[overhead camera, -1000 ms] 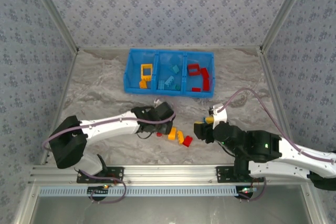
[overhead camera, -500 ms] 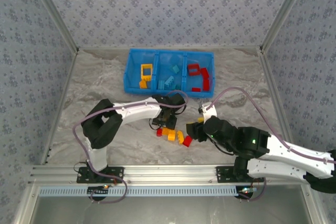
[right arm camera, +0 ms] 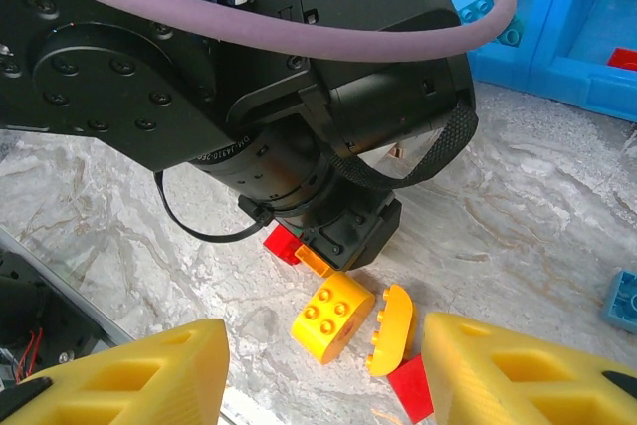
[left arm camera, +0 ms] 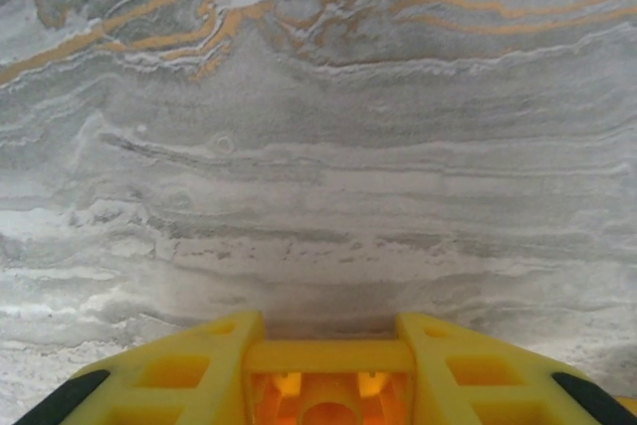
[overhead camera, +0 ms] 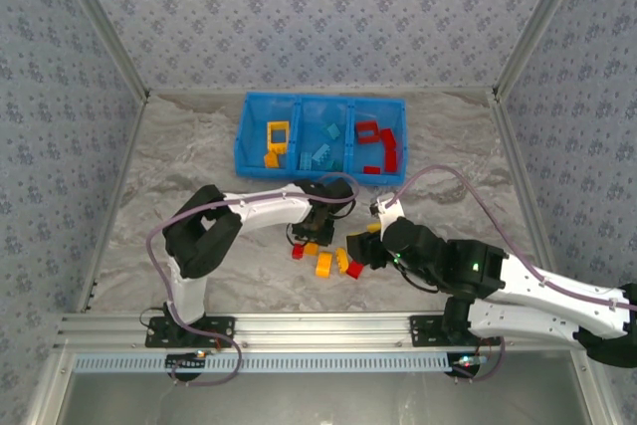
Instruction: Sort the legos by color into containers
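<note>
Near the table's (overhead camera: 169,176) middle, the left gripper (overhead camera: 309,238) sits narrow over an orange brick (right arm camera: 315,260), hold unclear; the right gripper (right arm camera: 323,345), wide, crowds just beside.

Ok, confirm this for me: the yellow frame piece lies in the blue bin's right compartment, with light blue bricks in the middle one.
Wrong compartment. The yellow frame piece lies in the blue bin's left compartment, as the top external view shows; light blue bricks are in the middle one.
</note>
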Robot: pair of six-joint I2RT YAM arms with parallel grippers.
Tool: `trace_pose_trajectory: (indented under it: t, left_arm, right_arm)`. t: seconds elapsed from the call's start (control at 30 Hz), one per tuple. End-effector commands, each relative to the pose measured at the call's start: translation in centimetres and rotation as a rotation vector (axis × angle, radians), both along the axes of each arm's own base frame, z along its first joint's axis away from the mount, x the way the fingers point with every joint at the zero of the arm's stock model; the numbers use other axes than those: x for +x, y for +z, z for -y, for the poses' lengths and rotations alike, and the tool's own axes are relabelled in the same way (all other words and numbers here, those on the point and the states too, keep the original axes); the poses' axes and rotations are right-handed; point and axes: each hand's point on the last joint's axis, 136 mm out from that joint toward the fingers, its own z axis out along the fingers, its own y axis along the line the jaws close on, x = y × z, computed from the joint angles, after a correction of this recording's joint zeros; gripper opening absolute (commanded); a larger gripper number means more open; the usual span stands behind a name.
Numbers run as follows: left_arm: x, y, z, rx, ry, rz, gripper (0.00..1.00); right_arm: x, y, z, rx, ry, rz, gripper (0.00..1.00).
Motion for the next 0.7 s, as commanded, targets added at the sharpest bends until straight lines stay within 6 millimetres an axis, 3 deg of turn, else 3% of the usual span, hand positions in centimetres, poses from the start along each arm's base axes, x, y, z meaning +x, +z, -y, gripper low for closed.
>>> trace_pose_trajectory:
  t: [0.0, 0.13, 0.27, 0.43, 0.53, 0.67]
  left_arm:
    - [0.4, 0.5, 0.8, -0.016, -0.001, 0.014, 0.35]
    - [1.5, 3.2, 1.3, -0.052, 0.005, 0.081, 0.34]
    - [3.1, 8.4, 0.5, -0.091, 0.031, 0.185, 0.33]
    - [6.0, 14.1, -3.9, -0.132, 0.109, 0.276, 0.34]
    - [8.4, 15.6, -7.4, -0.138, 0.169, 0.3, 0.35]
    - [12.6, 16.2, -10.3, -0.192, 0.228, 0.343, 0.35]
  right_arm:
    - [0.0, -0.4, -0.1, -0.004, 0.009, -0.001, 0.56]
    - [0.0, -0.7, -0.4, 0.0, 0.019, -0.004, 0.56]
    - [0.2, 0.1, -1.8, -0.005, 0.078, 0.043, 0.57]
    - [1.2, 1.4, -6.0, -0.053, 0.177, 0.136, 0.61]
    - [2.4, 2.0, -9.2, -0.059, 0.211, 0.223, 0.62]
    - [4.9, 2.5, -12.5, -0.05, 0.189, 0.308, 0.64]
